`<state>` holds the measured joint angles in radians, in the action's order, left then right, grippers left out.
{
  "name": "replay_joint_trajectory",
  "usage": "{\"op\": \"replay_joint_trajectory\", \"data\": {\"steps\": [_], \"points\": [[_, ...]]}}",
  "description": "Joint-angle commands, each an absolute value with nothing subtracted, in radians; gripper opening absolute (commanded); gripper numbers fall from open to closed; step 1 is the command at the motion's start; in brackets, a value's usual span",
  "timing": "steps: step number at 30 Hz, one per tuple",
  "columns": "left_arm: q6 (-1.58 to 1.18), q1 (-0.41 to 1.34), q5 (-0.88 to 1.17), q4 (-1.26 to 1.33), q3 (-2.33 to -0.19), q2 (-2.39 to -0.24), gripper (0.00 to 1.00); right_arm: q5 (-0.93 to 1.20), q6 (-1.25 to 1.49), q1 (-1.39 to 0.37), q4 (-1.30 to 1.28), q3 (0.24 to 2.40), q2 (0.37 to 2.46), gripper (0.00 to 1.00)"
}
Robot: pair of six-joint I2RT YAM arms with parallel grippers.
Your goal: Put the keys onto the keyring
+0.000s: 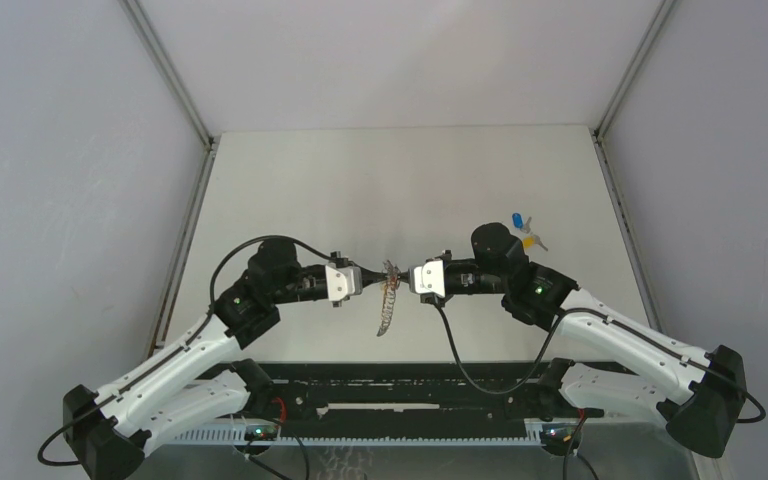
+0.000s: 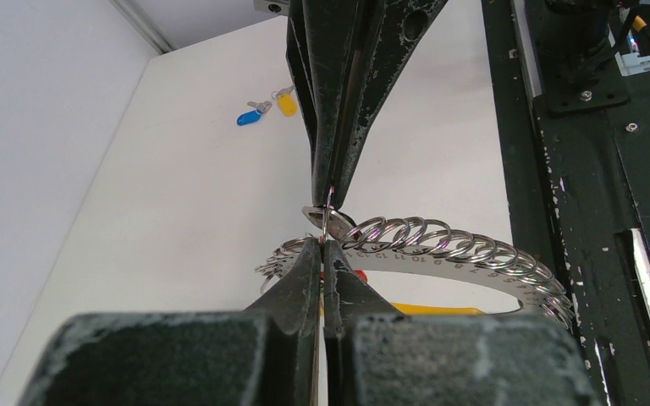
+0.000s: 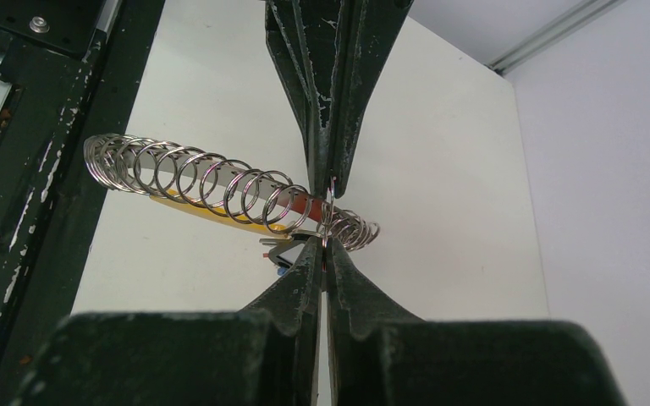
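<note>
Over the white table (image 1: 410, 180), the two arms meet tip to tip. The left gripper (image 1: 374, 281) and right gripper (image 1: 406, 279) have their jaws clamped on the keyring (image 1: 388, 305), which hangs between them. A blue key (image 2: 250, 117) and a yellow key (image 2: 286, 103) lie well apart from it on the table.

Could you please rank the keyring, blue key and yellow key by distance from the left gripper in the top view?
1. keyring, centre, held in the left gripper.
2. blue key and yellow key, far right: too close to call.
</note>
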<state>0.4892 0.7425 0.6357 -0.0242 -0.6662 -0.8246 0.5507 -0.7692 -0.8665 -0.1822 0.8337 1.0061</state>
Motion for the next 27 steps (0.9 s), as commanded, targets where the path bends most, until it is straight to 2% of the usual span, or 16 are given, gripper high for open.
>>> {"op": "replay_joint_trajectory", "data": {"steps": [1,27], "points": [[0.482,0.749,0.663,0.038,-0.686,-0.819,0.0,0.558,-0.756,-0.877,-0.14,0.879,0.989,0.0],[0.477,0.75,0.633,0.042,-0.682,-0.814,0.0,0.582,-0.76,-0.891,-0.178,0.902,1.002,0.0]]}}
